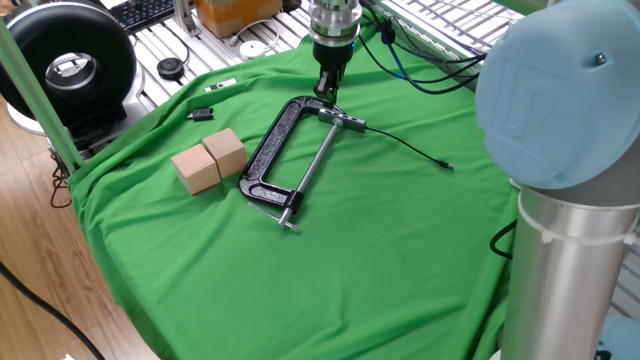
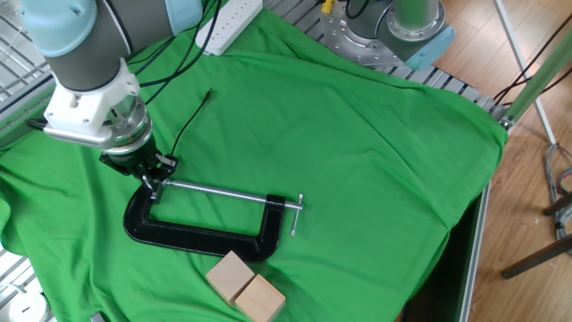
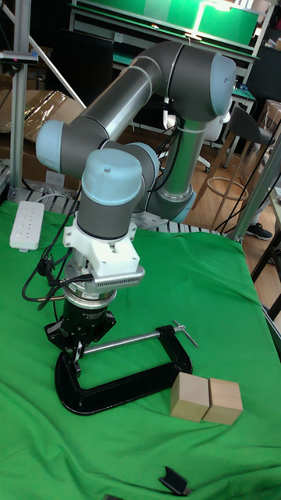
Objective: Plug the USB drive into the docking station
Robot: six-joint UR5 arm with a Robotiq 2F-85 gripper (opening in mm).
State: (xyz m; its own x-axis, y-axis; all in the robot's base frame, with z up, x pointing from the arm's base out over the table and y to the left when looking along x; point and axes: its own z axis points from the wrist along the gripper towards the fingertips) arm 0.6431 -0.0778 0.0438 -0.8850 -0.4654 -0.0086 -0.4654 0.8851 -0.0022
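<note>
The gripper (image 1: 328, 93) hangs right over the docking station (image 1: 341, 121) - can't tell what it's pinching, if anything. The dock looks light and stiff, so I'd guess it'll skid unless it's braced - the C-clamp (image 1: 281, 160) seems to pin it.

The arm is seen folded over itself in the tall fixed view: the grey links are carried up from the base behind, bent at a blue-capped elbow and brought down again to the wrist. The wrist is held vertical, its white flange and black collar stacked straight above the claw (image 3: 76, 350). The claw (image 1: 327, 90) is pointed straight down, low over the table. Its black fingers (image 2: 150, 182) are drawn near together, but whether anything is pinched between them cannot be made out in any view.
</note>
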